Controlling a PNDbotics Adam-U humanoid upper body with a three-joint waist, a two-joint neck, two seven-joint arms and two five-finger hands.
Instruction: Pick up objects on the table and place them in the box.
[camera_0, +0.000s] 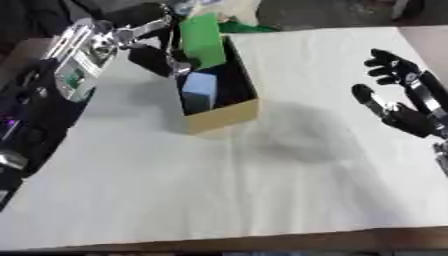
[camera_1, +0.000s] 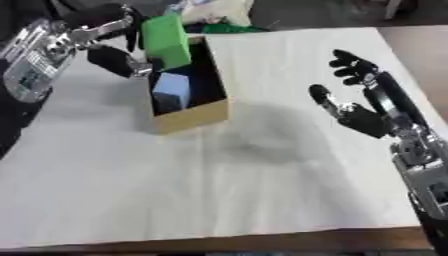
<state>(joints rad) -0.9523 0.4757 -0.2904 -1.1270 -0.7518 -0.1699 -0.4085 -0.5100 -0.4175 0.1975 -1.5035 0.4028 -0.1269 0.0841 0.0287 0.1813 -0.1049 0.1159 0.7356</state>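
The bench (camera_0: 262, 190) is covered in white. A green block (camera_1: 166, 41) is gripped by the left hand (camera_1: 122, 45) over the box (camera_0: 223, 116). The right hand (camera_1: 363, 112) is held open.

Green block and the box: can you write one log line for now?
left hand: holding green block over box | blue block: in box | right hand: open, idle

A white-covered table (camera_0: 262, 190) carries only an open cardboard box (camera_0: 223, 117) near its far left.
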